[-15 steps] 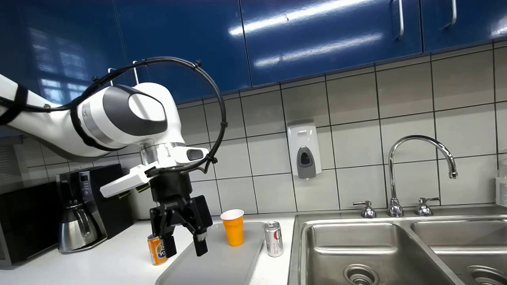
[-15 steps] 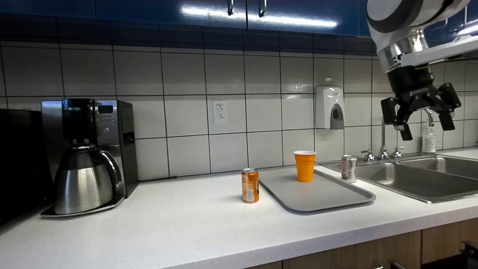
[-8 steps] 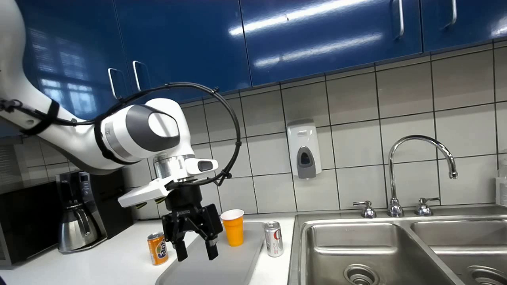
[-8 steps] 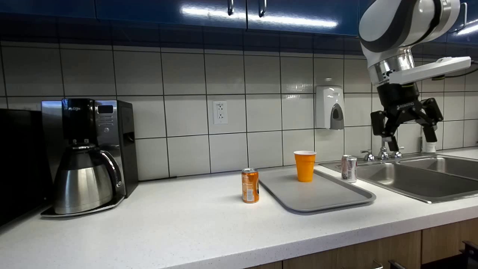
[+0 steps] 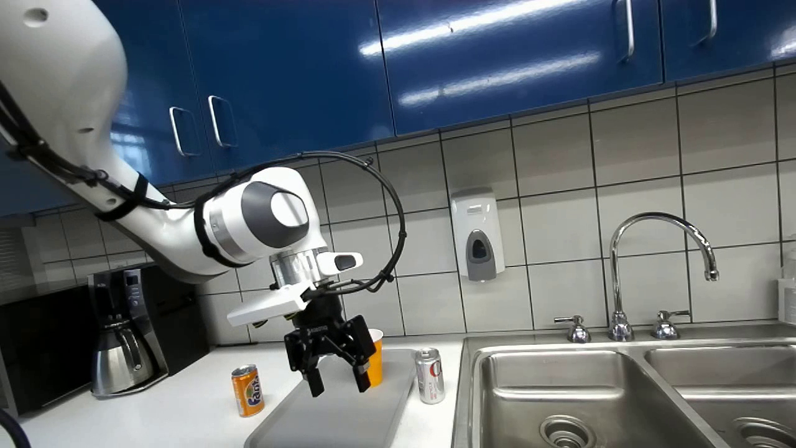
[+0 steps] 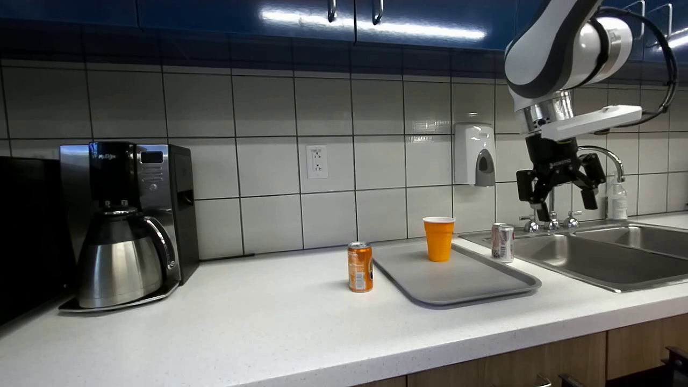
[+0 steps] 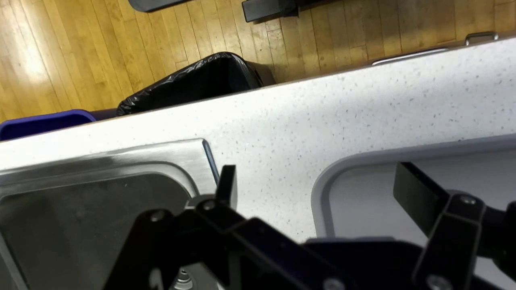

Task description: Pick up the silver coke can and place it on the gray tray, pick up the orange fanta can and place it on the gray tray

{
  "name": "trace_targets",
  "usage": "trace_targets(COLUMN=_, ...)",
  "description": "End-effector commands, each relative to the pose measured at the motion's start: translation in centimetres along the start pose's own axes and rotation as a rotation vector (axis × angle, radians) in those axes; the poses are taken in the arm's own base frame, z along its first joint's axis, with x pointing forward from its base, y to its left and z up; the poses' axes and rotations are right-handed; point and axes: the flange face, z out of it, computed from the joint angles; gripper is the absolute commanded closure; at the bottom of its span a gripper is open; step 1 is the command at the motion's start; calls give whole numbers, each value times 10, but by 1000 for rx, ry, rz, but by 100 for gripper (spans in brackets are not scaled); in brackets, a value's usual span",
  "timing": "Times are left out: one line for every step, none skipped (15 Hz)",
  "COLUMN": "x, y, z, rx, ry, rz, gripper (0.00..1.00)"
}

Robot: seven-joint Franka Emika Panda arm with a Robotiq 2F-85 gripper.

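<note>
The silver coke can stands upright on the counter between the tray and the sink. It also shows in an exterior view, with a similar silvery shape just behind it. The orange fanta can stands upright on the counter on the tray's other side. The gray tray lies flat on the counter, also seen in an exterior view and the wrist view. My gripper is open and empty, above counter height. In the wrist view its fingers are wide apart; neither can shows there.
An orange cup with a pale rim stands on the tray. The steel sink with a tall faucet is beside the silver can. A coffee maker stands at the counter's far end. A soap dispenser hangs on the wall.
My open gripper has moved right in an exterior view and now partly covers the orange cup there. In an exterior view it has moved left and down. The cans, cup and tray have not moved.
</note>
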Motion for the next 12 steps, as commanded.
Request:
trace_targets(x=41, y=10, z=-4, rx=-2, ry=16, rz=-18, gripper=0)
trace_targets(x=49, y=11, z=-6, rx=3, ry=18, rz=-17, gripper=0)
trace_targets(x=59, y=13, z=-7, rx=10, ry=13, rz=-21, gripper=0)
trace_targets(x=69, y=15, z=-8, rx=12, ry=13, rz=-24, gripper=0)
trace_targets(x=79, y=16, z=-10, rx=12, ry=9, rz=-30, gripper=0)
trace_targets(x=89, y=16, z=-11, rx=9, ry=8, rz=-40, gripper=0)
trace_targets(x=99, y=16, z=-12, rx=5, ry=8, rz=-43, gripper=0)
trace_targets(x=109, y=15, z=-12, rx=5, ry=4, rz=-50, gripper=0)
trace_targets(x=119, y=15, z=-13, rx=1, ry=4, rz=-57, gripper=0)
trace_targets(x=129, y=14, z=-13, rx=3, ry=1, rz=-68, gripper=0)
trace_targets(x=138, y=14, z=-14, rx=2, ry=3, rz=-78, gripper=0)
trace_targets(x=147, y=14, z=-15, rx=5, ry=1, rz=-90, gripper=0)
